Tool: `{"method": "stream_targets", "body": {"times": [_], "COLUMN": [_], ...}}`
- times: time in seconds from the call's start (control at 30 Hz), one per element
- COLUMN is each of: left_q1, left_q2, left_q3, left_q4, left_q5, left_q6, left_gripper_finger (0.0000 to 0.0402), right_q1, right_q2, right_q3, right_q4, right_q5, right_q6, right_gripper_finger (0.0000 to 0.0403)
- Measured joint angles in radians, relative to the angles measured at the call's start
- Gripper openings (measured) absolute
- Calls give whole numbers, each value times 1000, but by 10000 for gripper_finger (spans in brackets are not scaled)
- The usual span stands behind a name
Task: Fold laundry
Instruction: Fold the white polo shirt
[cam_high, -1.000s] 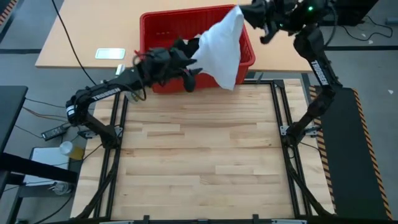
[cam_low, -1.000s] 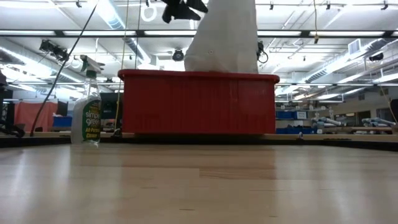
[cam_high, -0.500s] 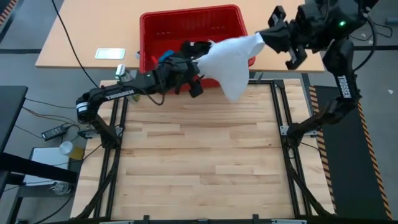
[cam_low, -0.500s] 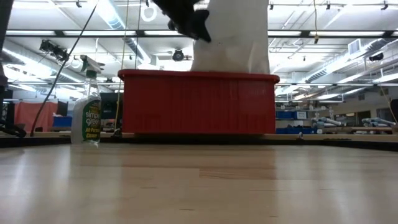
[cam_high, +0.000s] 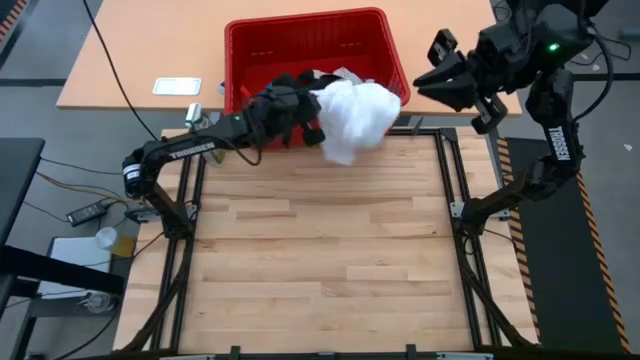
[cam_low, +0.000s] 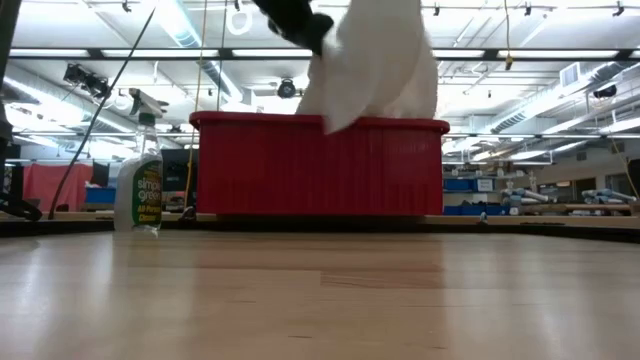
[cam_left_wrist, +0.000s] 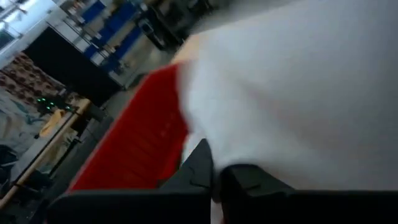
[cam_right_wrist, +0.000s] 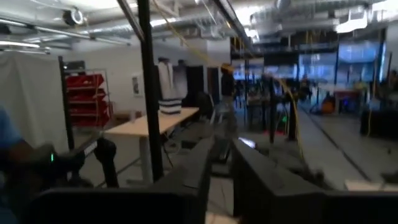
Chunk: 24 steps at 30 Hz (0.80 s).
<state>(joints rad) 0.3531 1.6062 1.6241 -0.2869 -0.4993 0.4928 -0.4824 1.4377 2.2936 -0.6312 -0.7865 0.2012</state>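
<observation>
Your left gripper (cam_high: 312, 118) pinches the white garment (cam_high: 352, 115), bunched over the red basket's (cam_high: 300, 30) front rim; your right gripper (cam_high: 452, 88) hangs slightly open beside it.

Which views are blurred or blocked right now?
Left wrist view: motion-blurred, the white garment fills most of it. Right wrist view: soft, only room behind. Low view: sharp on the basket, ceiling lights glare. High view: clear.
</observation>
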Motion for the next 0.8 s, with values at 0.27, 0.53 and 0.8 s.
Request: {"method": "stream_targets", "body": {"times": [0.27,0.53,0.8], "left_q1": [-16,-51,59], "left_q2": [-114,-143,-142], "left_q3": [192,385,535], "left_q4": [-60,-105,218], "left_q5": [332,335,236], "left_q6": [-18,-48,-49], "left_gripper_finger": [4,3,2], "right_q1": [7,-17,-56], "right_q2": [25,160,243], "right_q3": [-1,-4,-3], "right_q4": [-414,-758,-638], "right_q5": [194,467,471], "right_q6": [-93,-280,-265], "right_gripper_finger": [184,186,181]}}
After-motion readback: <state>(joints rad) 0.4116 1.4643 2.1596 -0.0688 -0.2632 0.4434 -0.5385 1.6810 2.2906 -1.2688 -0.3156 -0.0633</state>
